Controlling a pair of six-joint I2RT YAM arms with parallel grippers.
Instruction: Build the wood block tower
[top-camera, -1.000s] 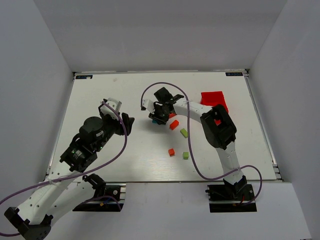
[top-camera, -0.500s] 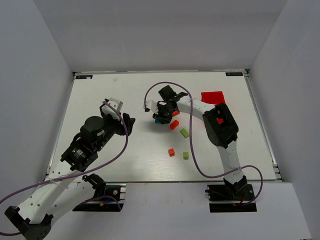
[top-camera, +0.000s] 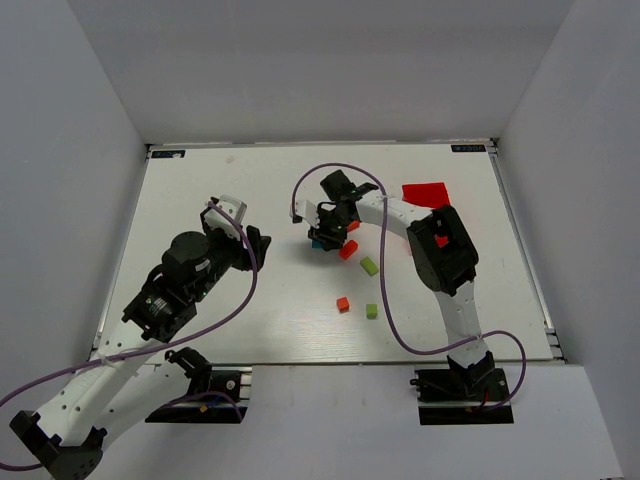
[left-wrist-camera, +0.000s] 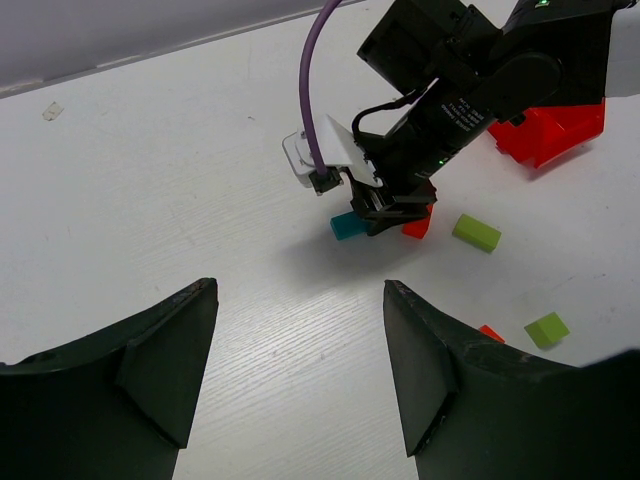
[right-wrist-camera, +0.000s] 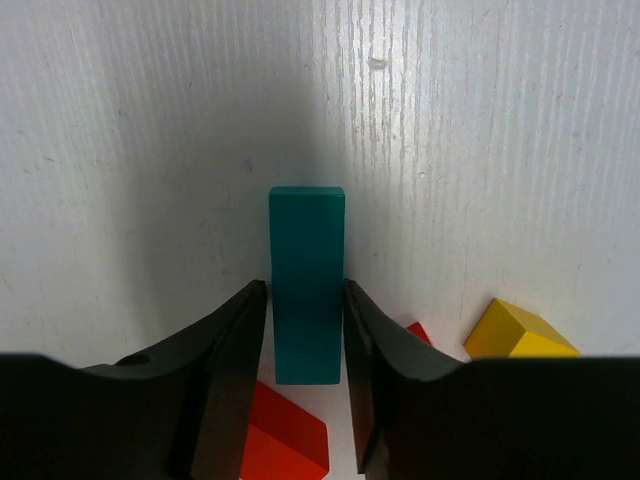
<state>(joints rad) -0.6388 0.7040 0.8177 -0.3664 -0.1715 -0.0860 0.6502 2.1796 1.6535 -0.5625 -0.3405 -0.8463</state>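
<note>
Now the right tool (right-wrist-camera: 303, 292) is opening around the teal bar (right-wrist-camera: 306, 235), with one finger beside each long side. The bar's far end pokes out past the fingertips, with the white bench (right-wrist-camera: 120, 150) beneath it. Whether the bar rests on the bench or hangs just above it cannot be told.

Under this tool, back toward its palm, lies a red block (right-wrist-camera: 290, 430). Just beside the finger on the right of the wrist view sits a yellow cube (right-wrist-camera: 515, 338), and a sliver of another red piece (right-wrist-camera: 420, 332) shows between that cube and the finger.

The left tool (left-wrist-camera: 300, 370) stands wide with nothing between its fingers. It is well apart from the right tool and points toward it across bare bench. Seen from the left tool, a lime-green block (left-wrist-camera: 476, 232) lies just beyond the right tool, off to the right and apart from it. A lime-green cube (left-wrist-camera: 547, 329) and an orange-red cube (left-wrist-camera: 490, 333) lie singly on the bench, close together. They are nearer the left tool's right finger and well clear of the teal bar. The red bin (left-wrist-camera: 550, 125) sits past the right tool, partly hidden behind its arm.
</note>
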